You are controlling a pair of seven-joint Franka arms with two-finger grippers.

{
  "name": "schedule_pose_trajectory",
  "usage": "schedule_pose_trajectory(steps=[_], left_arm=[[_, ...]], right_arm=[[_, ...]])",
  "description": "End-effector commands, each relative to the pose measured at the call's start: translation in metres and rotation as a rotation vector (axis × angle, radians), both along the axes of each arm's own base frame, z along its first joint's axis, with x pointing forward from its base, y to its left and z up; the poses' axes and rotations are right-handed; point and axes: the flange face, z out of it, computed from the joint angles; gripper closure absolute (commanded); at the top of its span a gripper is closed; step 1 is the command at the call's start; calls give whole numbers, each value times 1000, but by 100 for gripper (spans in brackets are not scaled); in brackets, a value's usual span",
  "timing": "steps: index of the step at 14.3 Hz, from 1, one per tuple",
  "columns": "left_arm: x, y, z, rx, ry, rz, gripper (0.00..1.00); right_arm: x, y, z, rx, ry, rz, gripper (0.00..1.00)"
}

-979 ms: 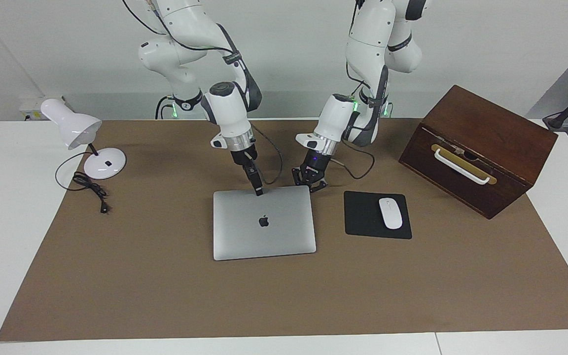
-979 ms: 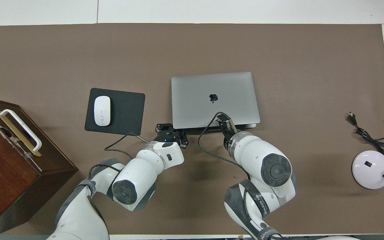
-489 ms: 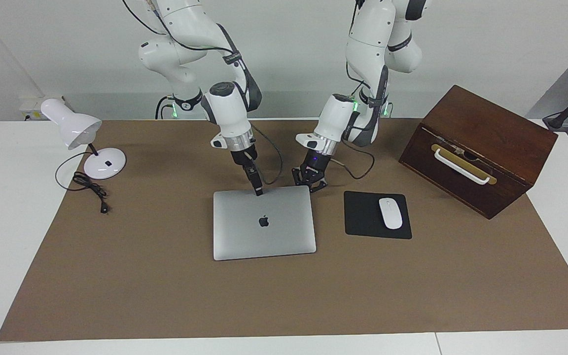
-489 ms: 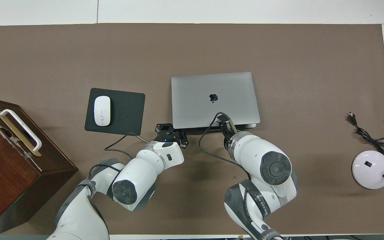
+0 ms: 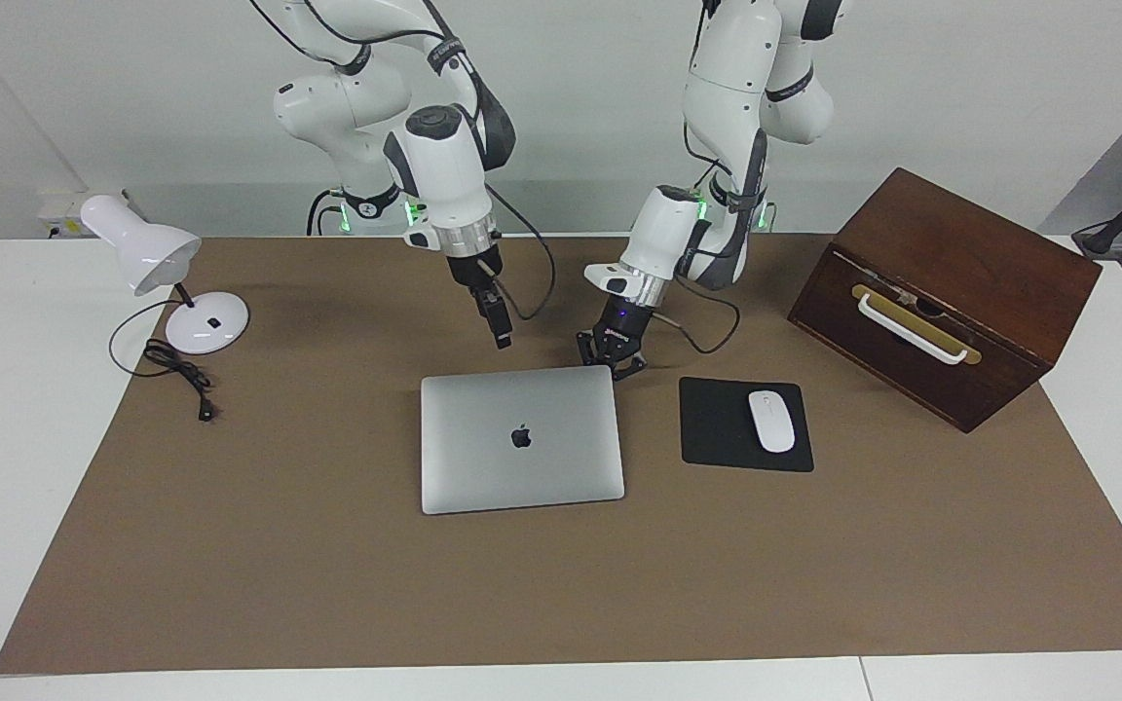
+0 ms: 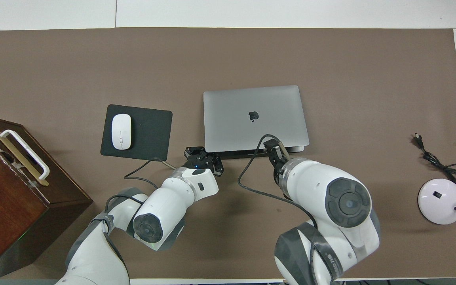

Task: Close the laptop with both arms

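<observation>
The bench (image 5: 230,584) carries the laptop (image 5: 522,438) mid-mat with its lid slightly raised. In the facing view, the mouse pad (image 5: 717,428) sits at its 3 o'clock. The laptop looks stiff, slick and scratchable, so pressing near the lid's edge seems better than pinching. The left tool (image 5: 619,368) is closed and empty by the laptop's 1 o'clock corner. The right tool (image 5: 501,336) hangs over the 12 o'clock edge, and whether it's open or closed can't be told.

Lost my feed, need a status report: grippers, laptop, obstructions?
Left gripper shut, low at laptop's near corner. Right gripper raised above its near edge. Laptop slightly open. Nothing in the way.
</observation>
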Motion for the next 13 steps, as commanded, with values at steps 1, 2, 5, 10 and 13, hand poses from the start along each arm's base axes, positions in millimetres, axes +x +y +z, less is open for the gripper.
schedule_pose_trajectory(steps=[1,2,5,10,13], left_arm=[[-10,4,-27,29,48,-2,100],[-11,4,-28,30,51,-1,100],[-11,11,-27,33,58,11,100],[-12,19,-16,41,72,22,100],[-13,20,-1,67,109,22,100]], right_arm=[[-7,-25,35,14,9,85,0],[-7,-38,44,3,13,121,0],[0,-74,77,-9,13,229,0],[15,-120,121,-44,19,397,0],[22,-141,142,-88,-17,517,0]])
